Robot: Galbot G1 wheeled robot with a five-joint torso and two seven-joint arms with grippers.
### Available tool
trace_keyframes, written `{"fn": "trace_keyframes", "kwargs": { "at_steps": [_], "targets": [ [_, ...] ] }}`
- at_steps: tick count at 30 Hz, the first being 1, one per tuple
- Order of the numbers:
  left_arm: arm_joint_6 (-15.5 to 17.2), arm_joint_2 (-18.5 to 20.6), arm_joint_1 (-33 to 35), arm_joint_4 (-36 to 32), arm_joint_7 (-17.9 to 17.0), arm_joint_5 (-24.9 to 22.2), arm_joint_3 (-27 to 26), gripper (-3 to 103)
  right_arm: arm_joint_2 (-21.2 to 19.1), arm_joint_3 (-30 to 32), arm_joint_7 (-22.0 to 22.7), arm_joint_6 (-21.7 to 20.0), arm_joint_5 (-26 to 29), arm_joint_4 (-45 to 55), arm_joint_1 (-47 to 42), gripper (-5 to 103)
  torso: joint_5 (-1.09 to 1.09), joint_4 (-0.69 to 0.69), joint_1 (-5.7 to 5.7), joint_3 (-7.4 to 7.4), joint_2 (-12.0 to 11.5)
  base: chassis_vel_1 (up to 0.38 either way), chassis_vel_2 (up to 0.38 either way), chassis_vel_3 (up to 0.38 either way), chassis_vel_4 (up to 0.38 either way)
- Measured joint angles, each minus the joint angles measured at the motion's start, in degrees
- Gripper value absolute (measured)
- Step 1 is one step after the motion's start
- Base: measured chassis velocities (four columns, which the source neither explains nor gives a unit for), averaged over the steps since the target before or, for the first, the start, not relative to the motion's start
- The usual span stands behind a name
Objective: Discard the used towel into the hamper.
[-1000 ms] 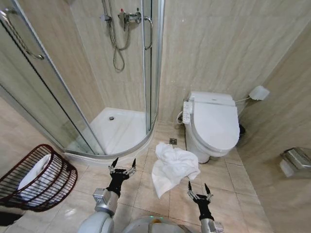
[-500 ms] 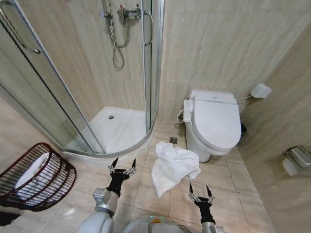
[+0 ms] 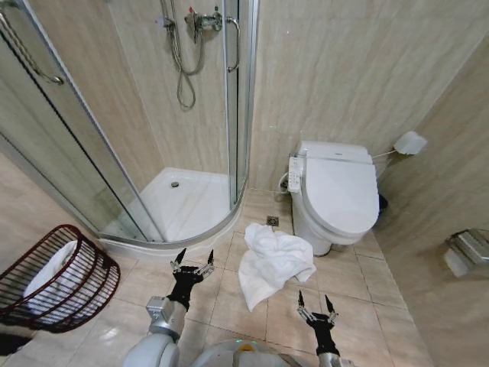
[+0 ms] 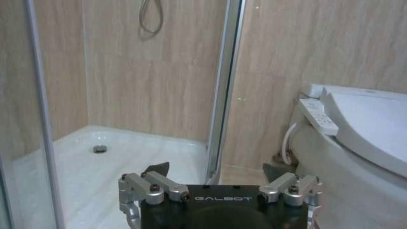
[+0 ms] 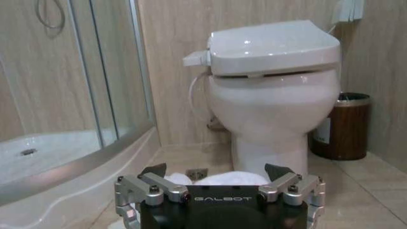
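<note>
Both arms hang low over the beige tiled floor, and nothing is grasped yet. The left gripper sits just short of the curved white shower tray, fingers spread wide; the right gripper hovers near the lower right edge of the crumpled white towel, fingers likewise splayed apart. That open, poised stance looks to me like a setup for a pickup, with the towel lying between the two arms.

The towel is a loose, bunched heap with soft folds, flat on the floor right in front of the white closed-lid toilet, likely limp and floppy when lifted.

The round dark-red ribbed wire hamper stands well off to the robot's left, tilted, with something white already inside.
</note>
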Motion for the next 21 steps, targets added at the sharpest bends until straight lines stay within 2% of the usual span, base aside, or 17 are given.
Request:
{"fn": "trace_keyframes", "kwargs": {
  "at_steps": [10,21],
  "targets": [
    [0.0,0.0,0.0,0.0,0.0,0.0,0.0,99,0.4,0.8,-1.1,-0.2,-0.2,-1.6,0.5,100,0.00,0.00,0.06,0.09,0.2,-0.003,0.006,0.010,-0.006],
    [0.0,0.0,0.0,0.0,0.0,0.0,0.0,99,0.7,0.9,-1.7,1.9,-1.4,-3.1,1.4,100,0.01,0.00,0.14,0.18,0.3,-0.105,0.098,0.097,-0.086]
  ]
}}
